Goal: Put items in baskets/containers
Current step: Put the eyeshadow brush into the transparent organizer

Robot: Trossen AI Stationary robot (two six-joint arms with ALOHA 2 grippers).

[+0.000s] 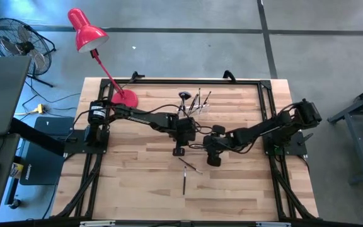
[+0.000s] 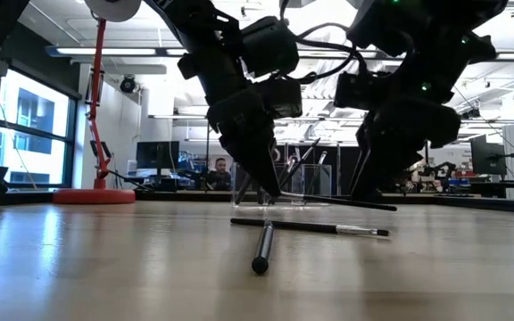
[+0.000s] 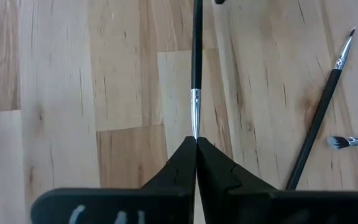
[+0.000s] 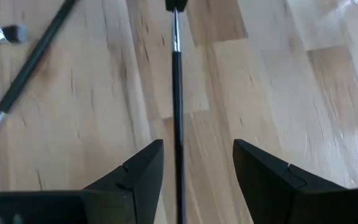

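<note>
My left gripper (image 3: 196, 140) (image 1: 180, 150) is shut on a thin dark makeup brush (image 3: 196, 50) near the table's middle. The brush runs on toward my right gripper (image 4: 197, 155) (image 1: 212, 156), which is open. The right fingers stand on either side of the brush's handle (image 4: 178, 106) without visibly touching it. Two more brushes (image 1: 190, 165) (image 1: 184, 183) lie flat on the wood nearer the near edge. The clear holder (image 1: 197, 108) stands toward the far edge with several brushes upright in it, one with a dark fan head (image 1: 184, 96). My left gripper pinches the brush between its two fingertips at the silvery ferrule end (image 3: 195, 121). The fingers (image 2: 261, 165) slant down from above. The handle (image 2: 346, 203) runs on almost level toward the right gripper, low over the table. Whether its free end rests on the wood I cannot tell.
A red desk lamp stands with its round base (image 1: 125, 98) at the far left of the table. The black frame rail (image 1: 169, 81) runs along the far edge. Bare wood (image 1: 137, 183) lies toward the near left. Beyond the table a person (image 2: 221, 169) sits far off.
</note>
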